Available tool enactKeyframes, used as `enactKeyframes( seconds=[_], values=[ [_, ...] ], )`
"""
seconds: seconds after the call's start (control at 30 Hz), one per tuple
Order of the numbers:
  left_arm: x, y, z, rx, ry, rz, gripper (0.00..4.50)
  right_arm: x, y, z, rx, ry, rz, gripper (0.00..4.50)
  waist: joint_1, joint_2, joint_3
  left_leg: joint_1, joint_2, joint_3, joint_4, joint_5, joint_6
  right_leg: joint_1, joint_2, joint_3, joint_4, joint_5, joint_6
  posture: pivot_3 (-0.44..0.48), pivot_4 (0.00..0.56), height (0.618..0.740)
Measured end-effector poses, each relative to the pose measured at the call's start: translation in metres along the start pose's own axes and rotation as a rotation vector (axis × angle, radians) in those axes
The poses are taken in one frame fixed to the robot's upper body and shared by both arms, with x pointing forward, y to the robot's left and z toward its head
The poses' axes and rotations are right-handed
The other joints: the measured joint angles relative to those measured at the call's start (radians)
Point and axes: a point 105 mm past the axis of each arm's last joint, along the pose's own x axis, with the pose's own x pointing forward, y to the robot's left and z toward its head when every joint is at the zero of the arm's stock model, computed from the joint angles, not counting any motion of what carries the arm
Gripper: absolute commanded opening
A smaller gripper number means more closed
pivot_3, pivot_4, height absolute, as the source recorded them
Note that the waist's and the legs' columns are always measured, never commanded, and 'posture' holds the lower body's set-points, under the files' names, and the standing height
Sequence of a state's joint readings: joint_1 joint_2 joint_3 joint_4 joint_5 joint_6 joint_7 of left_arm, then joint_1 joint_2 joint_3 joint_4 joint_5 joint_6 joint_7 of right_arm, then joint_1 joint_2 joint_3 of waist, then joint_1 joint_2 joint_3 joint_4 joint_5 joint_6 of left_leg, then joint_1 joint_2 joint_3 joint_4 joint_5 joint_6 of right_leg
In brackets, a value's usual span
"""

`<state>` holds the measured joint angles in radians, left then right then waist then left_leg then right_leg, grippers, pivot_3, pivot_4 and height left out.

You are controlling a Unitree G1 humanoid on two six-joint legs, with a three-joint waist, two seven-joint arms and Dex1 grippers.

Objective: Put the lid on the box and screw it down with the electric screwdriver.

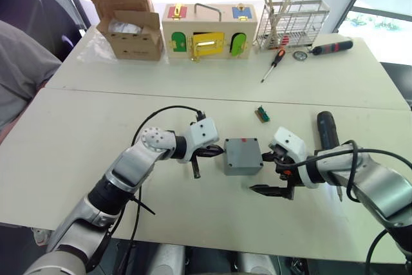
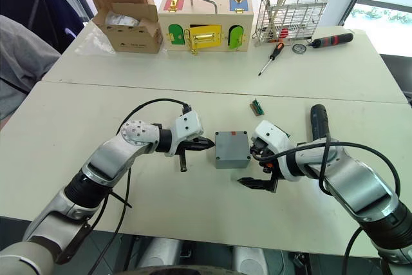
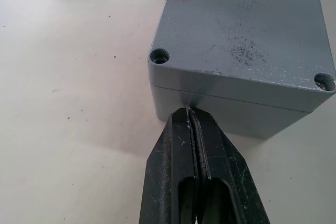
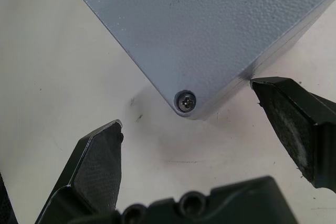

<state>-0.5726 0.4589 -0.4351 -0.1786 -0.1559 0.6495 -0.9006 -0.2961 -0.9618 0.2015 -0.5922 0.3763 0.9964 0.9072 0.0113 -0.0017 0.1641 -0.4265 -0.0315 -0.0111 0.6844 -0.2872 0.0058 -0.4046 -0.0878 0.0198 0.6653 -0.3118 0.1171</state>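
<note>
Your right gripper (image 1: 275, 173) hangs spread wide at the box's (image 1: 243, 159) four o'clock corner, grasping nothing. Your left gripper (image 1: 207, 159), clenched empty, touches its nine o'clock wall under the lid (image 3: 247, 35), already seated. Push and it skids. The electric screwdriver (image 1: 327, 131) lies at three o'clock, unclaimed.

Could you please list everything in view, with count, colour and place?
box: one, grey, lid on, mid near table
electric screwdriver: one, black, right of box
small blocks: two, green, one beyond box, one mostly hidden behind right tool
cardboard box: one, brown, far left
wooden box: one, coloured doors, far middle
wire rack: one, white, far right
manual screwdriver: one, orange-handled, before rack
red-and-black tool: one, right of rack
person: one, grey sleeve, left edge
left tool: shut, at box's side
right tool: open, at box's corner
</note>
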Motion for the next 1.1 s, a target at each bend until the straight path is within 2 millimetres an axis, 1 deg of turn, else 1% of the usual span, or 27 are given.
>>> enactKeyframes(
  seconds=[0.07, 0.13, 0.2, 0.23, 0.27, 0.3, 0.33, 0.37, 0.4, 0.43, 0.5, 0.53, 0.57, 0.6, 0.67, 0.73, 0.83, 0.93, 1.1],
  values=[
    [-0.001, 0.000, 0.000, 0.007, 0.003, -0.003, 0.00, -0.002, -0.002, 0.000, -0.017, 0.004, -0.010, 4.45, 0.000, 0.000, 0.000, 0.000, 0.000, 0.000, 0.000, 0.000, 0.000, 0.000, 0.000, 0.000, 0.000, 0.000, 0.000, 0.000, 0.150, 0.740],
    [-0.009, -0.001, 0.001, 0.033, 0.018, -0.010, 0.00, -0.009, -0.009, -0.002, -0.039, 0.022, -0.031, 4.45, -0.001, 0.000, 0.000, 0.000, 0.000, 0.000, 0.000, 0.000, 0.000, 0.000, 0.000, 0.000, 0.000, 0.000, 0.000, 0.000, 0.150, 0.740],
    [-0.030, 0.006, -0.001, 0.036, 0.050, 0.010, 0.00, -0.032, -0.034, -0.002, -0.019, 0.027, -0.121, 4.45, -0.003, 0.000, 0.000, 0.000, 0.000, 0.000, 0.000, 0.000, 0.000, -0.001, 0.000, 0.000, 0.000, 0.000, 0.000, 0.000, 0.150, 0.740],
    [-0.043, 0.015, 0.002, 0.010, 0.038, 0.045, 0.00, -0.049, -0.051, 0.003, 0.003, -0.009, -0.193, 4.45, -0.004, 0.000, 0.000, 0.000, 0.000, 0.000, 0.000, 0.000, 0.000, -0.001, 0.000, 0.000, 0.000, 0.000, 0.000, 0.000, 0.150, 0.740],
    [-0.050, 0.020, 0.007, 0.000, 0.019, 0.069, 0.00, -0.059, -0.060, 0.007, 0.014, -0.036, -0.237, 4.45, -0.003, 0.000, 0.000, 0.000, 0.001, 0.000, 0.000, 0.000, 0.000, 0.000, 0.000, 0.000, 0.000, 0.000, 0.000, 0.000, 0.150, 0.740],
    [-0.058, 0.028, 0.020, -0.037, -0.038, 0.097, 0.00, -0.069, -0.069, 0.015, 0.032, -0.105, -0.281, 4.45, -0.001, -0.001, 0.000, 0.000, 0.001, 0.000, 0.000, 0.000, 0.000, 0.000, 0.001, 0.000, 0.000, 0.000, 0.000, 0.000, 0.150, 0.740],
    [-0.063, 0.033, 0.032, -0.065, -0.093, 0.116, 0.00, -0.071, -0.074, 0.022, 0.049, -0.182, -0.304, 4.45, 0.001, -0.003, -0.002, 0.000, 0.001, -0.001, 0.000, 0.000, 0.000, 0.000, 0.001, -0.001, 0.000, 0.000, 0.000, 0.000, 0.150, 0.740],
    [-0.067, 0.036, 0.043, -0.075, -0.135, 0.128, 0.00, -0.067, -0.077, 0.028, 0.065, -0.250, -0.311, 4.45, 0.000, -0.005, -0.003, 0.000, 0.001, -0.001, -0.001, 0.000, 0.000, 0.000, 0.001, -0.001, 0.000, 0.000, 0.000, 0.000, 0.150, 0.740],
    [-0.070, 0.038, 0.049, -0.080, -0.158, 0.140, 0.00, -0.060, -0.079, 0.032, 0.090, -0.320, -0.314, 4.45, -0.001, -0.006, -0.003, 0.000, 0.001, -0.001, -0.001, 0.000, 0.000, 0.001, 0.001, -0.001, 0.000, 0.000, 0.000, 0.000, 0.150, 0.740],
    [-0.072, 0.040, 0.051, -0.087, -0.162, 0.150, 0.00, -0.053, -0.083, 0.035, 0.128, -0.379, -0.323, 4.45, -0.003, -0.005, -0.003, 0.000, 0.001, 0.000, -0.001, 0.000, 0.000, 0.001, 0.001, -0.001, 0.001, 0.000, 0.000, 0.000, 0.150, 0.740],
    [-0.072, 0.041, 0.047, -0.109, -0.152, 0.163, 0.00, -0.040, -0.092, 0.033, 0.204, -0.440, -0.360, 4.45, -0.005, -0.005, -0.003, 0.000, 0.001, 0.001, -0.001, 0.000, -0.001, -0.001, 0.000, 0.000, 0.001, 0.000, 0.000, 0.000, 0.150, 0.740],
    [-0.071, 0.042, 0.046, -0.119, -0.149, 0.172, 0.00, -0.035, -0.100, 0.032, 0.239, -0.470, -0.397, 4.11, -0.007, -0.005, -0.003, 0.000, 0.001, 0.001, -0.001, 0.001, -0.001, -0.001, 0.000, 0.000, 0.001, 0.000, 0.000, 0.000, 0.150, 0.740],
    [-0.070, 0.042, 0.046, -0.123, -0.151, 0.176, 0.00, -0.032, -0.106, 0.031, 0.260, -0.484, -0.430, 3.97, -0.007, -0.005, -0.003, 0.000, 0.001, 0.001, -0.001, 0.001, -0.001, -0.001, 0.000, 0.000, 0.001, 0.000, 0.000, 0.000, 0.150, 0.740],
    [-0.069, 0.042, 0.046, -0.124, -0.151, 0.181, 0.00, -0.027, -0.112, 0.029, 0.274, -0.494, -0.464, 3.71, -0.007, -0.005, -0.003, 0.000, 0.001, 0.001, -0.001, 0.001, -0.001, -0.001, 0.000, 0.000, 0.001, 0.000, 0.000, 0.000, 0.150, 0.740],
    [-0.065, 0.041, 0.045, -0.114, -0.140, 0.182, 0.00, -0.016, -0.124, 0.022, 0.305, -0.512, -0.524, 2.99, -0.006, -0.005, -0.003, 0.000, 0.000, 0.001, -0.001, 0.001, -0.001, -0.001, 0.000, 0.000, 0.001, 0.000, 0.000, 0.000, 0.150, 0.740],
    [-0.061, 0.039, 0.043, -0.103, -0.126, 0.177, 0.00, -0.005, -0.127, 0.016, 0.320, -0.510, -0.540, 2.29, -0.007, -0.005, -0.003, 0.000, 0.000, 0.001, -0.001, 0.001, -0.001, -0.001, 0.000, -0.001, 0.001, 0.000, 0.000, 0.000, 0.150, 0.740],
    [-0.059, 0.039, 0.043, -0.099, -0.126, 0.180, 0.00, 0.007, -0.130, 0.012, 0.315, -0.496, -0.550, 2.29, -0.012, -0.005, -0.003, 0.000, 0.000, 0.001, -0.001, 0.001, -0.001, -0.001, 0.000, -0.001, 0.001, 0.000, 0.000, 0.000, 0.150, 0.740],
    [-0.059, 0.039, 0.043, -0.096, -0.128, 0.185, 0.00, 0.007, -0.136, 0.012, 0.301, -0.494, -0.574, 2.29, -0.021, -0.005, -0.003, 0.000, 0.000, 0.000, -0.001, 0.001, -0.002, -0.001, 0.000, -0.001, 0.001, 0.000, 0.000, 0.000, 0.150, 0.740],
    [-0.057, 0.038, 0.041, -0.098, -0.124, 0.186, 0.00, 0.012, -0.139, 0.003, 0.319, -0.476, -0.585, 2.29, -0.027, -0.005, -0.003, 0.000, 0.000, 0.000, -0.002, 0.001, -0.002, -0.001, 0.001, -0.001, 0.001, 0.000, 0.000, 0.000, 0.150, 0.740]
  ],
)
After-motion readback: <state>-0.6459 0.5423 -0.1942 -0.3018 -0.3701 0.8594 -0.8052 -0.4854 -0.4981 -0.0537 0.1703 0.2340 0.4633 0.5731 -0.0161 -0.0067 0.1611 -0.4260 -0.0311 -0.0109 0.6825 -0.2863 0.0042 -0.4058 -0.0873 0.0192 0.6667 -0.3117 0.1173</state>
